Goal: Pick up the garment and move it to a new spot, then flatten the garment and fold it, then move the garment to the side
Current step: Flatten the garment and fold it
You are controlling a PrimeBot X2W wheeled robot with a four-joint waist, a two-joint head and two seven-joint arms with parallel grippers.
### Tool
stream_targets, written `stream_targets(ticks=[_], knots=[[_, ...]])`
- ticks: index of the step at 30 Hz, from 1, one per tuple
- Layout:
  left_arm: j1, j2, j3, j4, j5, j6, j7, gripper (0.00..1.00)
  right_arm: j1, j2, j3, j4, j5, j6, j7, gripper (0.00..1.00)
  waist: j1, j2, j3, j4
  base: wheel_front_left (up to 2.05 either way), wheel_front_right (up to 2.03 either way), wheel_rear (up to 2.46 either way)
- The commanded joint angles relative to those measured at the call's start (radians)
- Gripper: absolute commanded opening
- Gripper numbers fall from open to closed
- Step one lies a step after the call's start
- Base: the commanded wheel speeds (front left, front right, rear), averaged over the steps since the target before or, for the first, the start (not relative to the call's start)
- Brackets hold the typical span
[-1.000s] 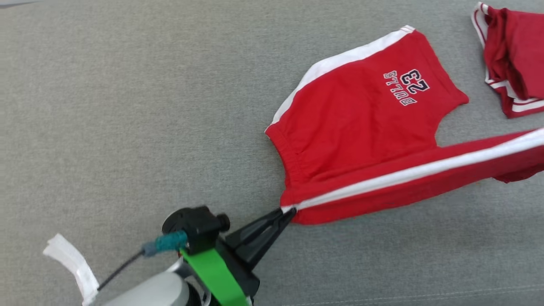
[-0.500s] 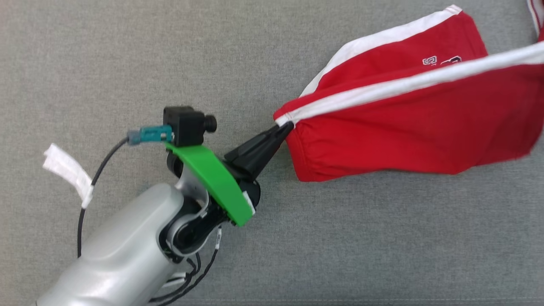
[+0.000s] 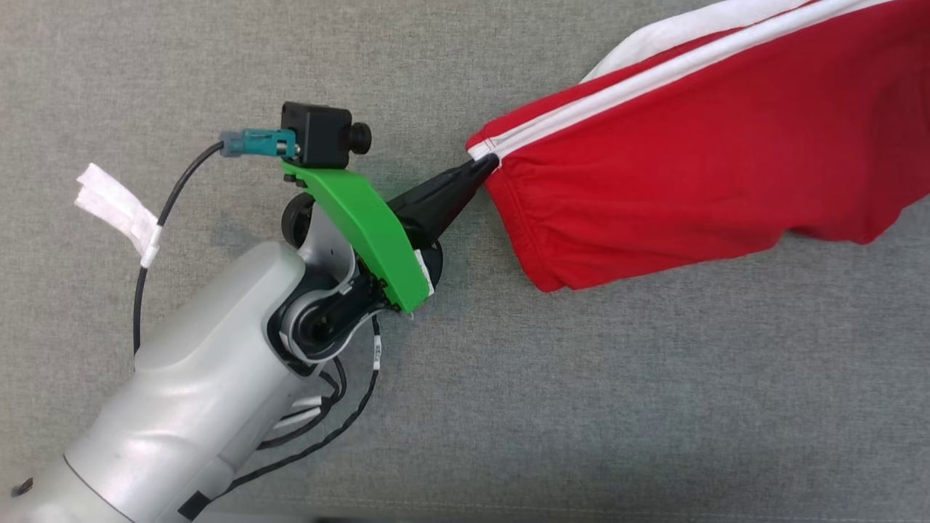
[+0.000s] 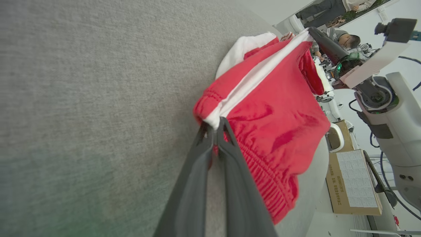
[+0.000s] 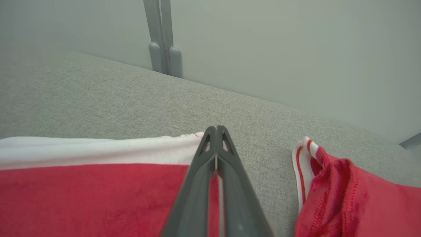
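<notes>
The left gripper (image 3: 488, 163) pinches the waistband corner of the red shorts (image 3: 690, 145), fingers pressed together on the white side stripe, above the grey fabric surface (image 3: 218, 73). The shorts stretch away to the right, where the head view's edge cuts them off. At their other end the right gripper (image 5: 216, 130) is likewise clamped on the white-striped edge. The hanging lower fold seems to brush the surface, though the angle leaves that unclear. A second red garment (image 5: 345, 191) lies near the right gripper, partly cut off.
</notes>
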State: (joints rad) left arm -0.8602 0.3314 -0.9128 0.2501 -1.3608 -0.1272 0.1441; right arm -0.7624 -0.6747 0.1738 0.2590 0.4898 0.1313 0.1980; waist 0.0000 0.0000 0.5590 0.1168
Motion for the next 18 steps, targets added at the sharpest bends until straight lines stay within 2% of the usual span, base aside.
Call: stream_targets(ticks=[1, 5, 6, 7, 8, 9, 12, 14, 18], knots=[[-0.021, -0.001, -0.001, 0.014, 0.009, -0.003, 0.000, 0.00, -0.034, -0.004, 0.014, 0.027, -0.002, -0.001, -0.015, 0.00, 0.0000, 0.0000, 0.018, 0.014, 0.00, 0.00, 0.00], [-0.033, -0.012, -0.007, 0.046, 0.021, -0.004, -0.013, 0.00, -0.092, 0.003, 0.068, 0.097, 0.013, -0.001, -0.047, 0.00, 0.0000, 0.0000, 0.025, 0.019, 0.00, 0.00, 0.00], [-0.035, -0.014, -0.006, 0.051, 0.026, -0.005, -0.021, 0.00, -0.100, 0.005, 0.080, 0.111, 0.017, -0.001, -0.055, 0.16, 0.0000, 0.0000, 0.024, 0.020, 0.00, 0.00, 0.00], [-0.036, -0.015, -0.006, 0.058, 0.030, -0.005, -0.031, 0.17, -0.112, 0.006, 0.085, 0.124, 0.019, -0.001, -0.072, 0.31, 0.0000, 0.0000, 0.020, 0.019, 0.00, 0.00, 0.00], [-0.035, -0.014, -0.008, 0.061, 0.039, -0.005, -0.044, 0.68, -0.118, 0.007, 0.088, 0.133, 0.018, -0.001, -0.090, 1.00, 0.0000, 0.0000, 0.014, 0.018, 0.00, 0.00, 0.00], [-0.032, -0.013, -0.008, 0.065, 0.053, -0.004, -0.066, 1.00, -0.118, 0.011, 0.097, 0.141, 0.019, -0.001, -0.113, 1.00, 0.0000, 0.0000, 0.004, 0.016, 0.00, 0.00, 0.00], [-0.001, -0.007, -0.006, 0.066, 0.095, 0.000, -0.129, 1.00, -0.091, 0.014, 0.111, 0.153, 0.024, -0.001, -0.174, 1.00, 0.0000, 0.0000, -0.030, 0.008, 0.00, 0.00, 0.00], [0.027, 0.005, -0.007, 0.061, 0.128, 0.019, -0.185, 1.00, -0.055, 0.017, 0.120, 0.152, 0.033, -0.001, -0.219, 1.00, 0.0000, 0.0000, -0.063, 0.001, 0.00, 0.00, 0.00], [0.101, 0.039, -0.012, 0.039, 0.253, 0.111, -0.341, 1.00, 0.036, 0.027, 0.127, 0.140, 0.048, -0.001, -0.286, 1.00, 0.0000, 0.0000, -0.133, -0.014, 0.00, 0.00, 0.00]])
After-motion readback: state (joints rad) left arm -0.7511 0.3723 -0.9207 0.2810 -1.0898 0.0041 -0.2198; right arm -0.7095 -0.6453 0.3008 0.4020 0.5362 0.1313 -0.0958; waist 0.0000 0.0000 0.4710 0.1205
